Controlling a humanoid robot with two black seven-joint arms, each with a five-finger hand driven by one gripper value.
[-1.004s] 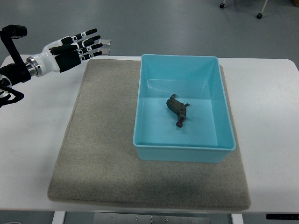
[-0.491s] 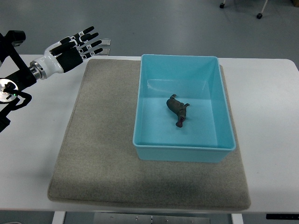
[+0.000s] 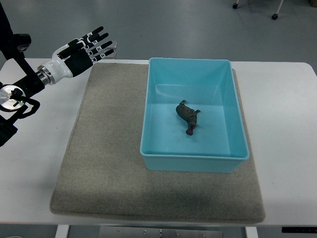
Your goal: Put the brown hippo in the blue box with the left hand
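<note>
Brown hippo [image 3: 188, 115] inside light blue box [image 3: 193, 155]; grey-beige mat [image 3: 106, 163]; white tabletop [image 3: 290, 144]; black-and-white left robot hand [image 3: 84, 51].

Single top view, steep downward look, table [image 3: 292, 99] filling frame

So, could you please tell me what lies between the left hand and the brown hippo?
In the top view, bare grey mat and the blue box's left wall separate the open left hand from the brown hippo.

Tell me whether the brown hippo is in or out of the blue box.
In. The brown hippo lies on the floor of the blue box, and the left hand, open, is far off at the mat's corner.
</note>
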